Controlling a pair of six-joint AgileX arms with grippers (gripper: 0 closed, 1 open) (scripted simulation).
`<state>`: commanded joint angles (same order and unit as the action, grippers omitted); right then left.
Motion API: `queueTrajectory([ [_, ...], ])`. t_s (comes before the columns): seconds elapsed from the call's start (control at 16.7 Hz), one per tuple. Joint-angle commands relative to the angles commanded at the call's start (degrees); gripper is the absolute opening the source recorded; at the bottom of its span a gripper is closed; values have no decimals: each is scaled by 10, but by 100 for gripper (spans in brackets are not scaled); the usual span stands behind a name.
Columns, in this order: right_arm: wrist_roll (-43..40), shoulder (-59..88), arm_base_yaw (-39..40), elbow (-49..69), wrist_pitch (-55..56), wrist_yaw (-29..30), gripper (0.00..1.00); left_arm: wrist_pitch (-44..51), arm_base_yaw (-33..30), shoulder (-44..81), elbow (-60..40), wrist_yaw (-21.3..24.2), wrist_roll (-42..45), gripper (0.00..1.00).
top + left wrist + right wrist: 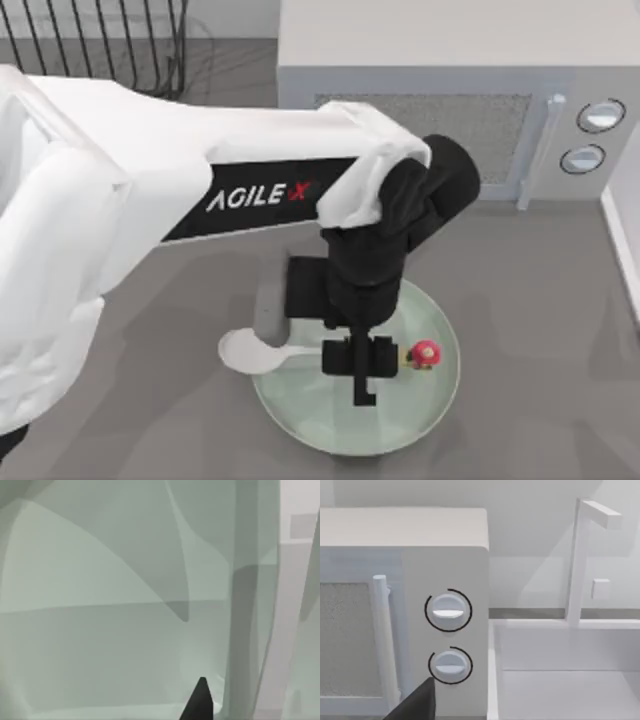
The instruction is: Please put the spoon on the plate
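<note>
The pale green plate (330, 425) lies at the front middle of the table. The white spoon (290, 355) stretches across the plate's left part. Its oval bowl (243, 350) juts out past the plate's left rim, and its red knob (426, 353) is over the plate's right half. My left gripper (362, 385) points down over the middle of the handle and is shut on it, hiding that stretch. In the left wrist view the glossy plate (100, 645) is very close, with one dark fingertip (200, 702) in front of it. My right arm is parked off to the right.
A white microwave (440, 110) with two round knobs (448, 611) stands at the back right, just behind the plate. A black wire rack (100, 40) is at the back left. A white basin with a tap (580, 565) sits beside the microwave on the right.
</note>
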<state>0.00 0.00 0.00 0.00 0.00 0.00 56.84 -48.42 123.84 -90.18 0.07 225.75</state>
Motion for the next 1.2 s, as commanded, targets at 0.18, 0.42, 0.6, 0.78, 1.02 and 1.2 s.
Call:
queueTrajectory([
  [0.18, 0, 0, 0, 0, 0, 0, 100, 0, 0, 0, 0, 0, 0, 15],
  [0.42, 0, 0, 0, 0, 0, 0, 100, 0, 0, 0, 0, 0, 0, 45],
  [0.6, 0, 0, 0, 0, 0, 0, 100, 0, 0, 0, 0, 0, 0, 68],
  [0.78, 0, 0, 0, 0, 0, 0, 100, 0, 0, 0, 0, 0, 0, 90],
  [1.02, 0, 0, 0, 0, 0, 0, 100, 0, 0, 0, 0, 0, 0, 100],
  [1.2, 0, 0, 0, 0, 0, 0, 100, 0, 0, 0, 0, 0, 0, 100],
])
